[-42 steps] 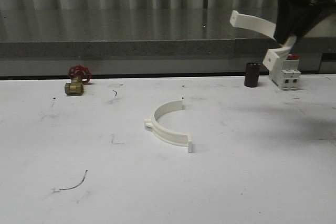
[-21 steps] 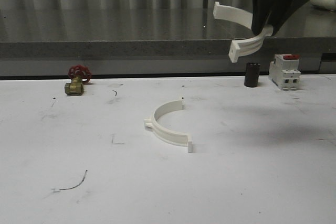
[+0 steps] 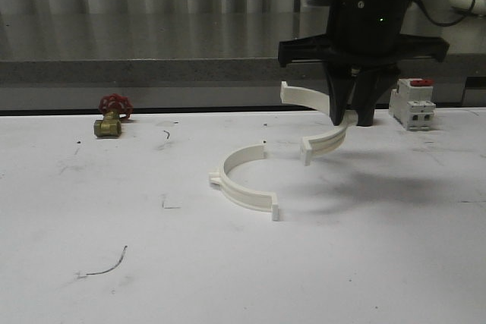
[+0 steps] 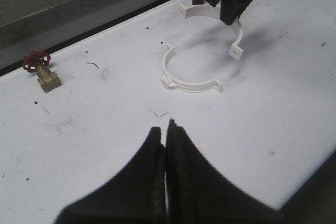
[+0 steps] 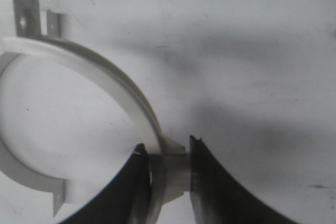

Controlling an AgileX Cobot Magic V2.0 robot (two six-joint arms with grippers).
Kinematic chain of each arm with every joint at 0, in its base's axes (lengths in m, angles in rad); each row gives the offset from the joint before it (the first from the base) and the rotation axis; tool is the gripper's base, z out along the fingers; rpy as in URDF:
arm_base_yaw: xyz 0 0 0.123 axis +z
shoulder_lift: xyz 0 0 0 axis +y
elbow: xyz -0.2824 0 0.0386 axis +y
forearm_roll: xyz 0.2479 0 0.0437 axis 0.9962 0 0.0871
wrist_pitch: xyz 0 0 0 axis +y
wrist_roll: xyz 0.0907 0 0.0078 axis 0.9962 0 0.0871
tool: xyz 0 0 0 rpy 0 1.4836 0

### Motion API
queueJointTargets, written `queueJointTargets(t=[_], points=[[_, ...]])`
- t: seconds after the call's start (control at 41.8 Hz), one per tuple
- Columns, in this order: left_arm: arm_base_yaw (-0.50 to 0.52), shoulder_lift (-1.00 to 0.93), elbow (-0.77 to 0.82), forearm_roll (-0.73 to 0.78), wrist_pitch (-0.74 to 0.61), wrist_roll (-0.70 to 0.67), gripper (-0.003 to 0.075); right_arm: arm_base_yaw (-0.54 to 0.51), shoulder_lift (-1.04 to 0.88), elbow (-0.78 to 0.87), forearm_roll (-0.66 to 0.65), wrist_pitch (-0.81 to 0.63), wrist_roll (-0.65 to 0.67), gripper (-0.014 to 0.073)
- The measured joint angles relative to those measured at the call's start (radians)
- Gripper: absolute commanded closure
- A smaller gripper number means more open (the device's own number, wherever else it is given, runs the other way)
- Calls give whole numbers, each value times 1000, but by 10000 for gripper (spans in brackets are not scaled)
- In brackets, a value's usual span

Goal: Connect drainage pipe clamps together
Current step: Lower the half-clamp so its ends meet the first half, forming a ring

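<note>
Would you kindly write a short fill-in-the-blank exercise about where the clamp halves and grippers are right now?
1. The right gripper holds one white plastic half-ring clamp ____ the table.
2. The other white half-ring clamp lies on the ____ table.
3. The left gripper has its jaws ____.
4. The brass valve has a ____ handwheel.

Missing words: above; white; shut; red

Flat, slightly dim overhead light falls on the white counter (image 3: 114, 278), which looks greyish and grainy. A soft shadow spreads at centre right of the front view. In the right wrist view the pincer (image 5: 167, 171) fingers are blurred and dark.
</note>
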Motion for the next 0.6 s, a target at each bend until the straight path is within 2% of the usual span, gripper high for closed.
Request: queueJointTargets(t=[0.599], points=[[0,0,0,0,0,0,741,11,99,-2,4,-71,12,511]])
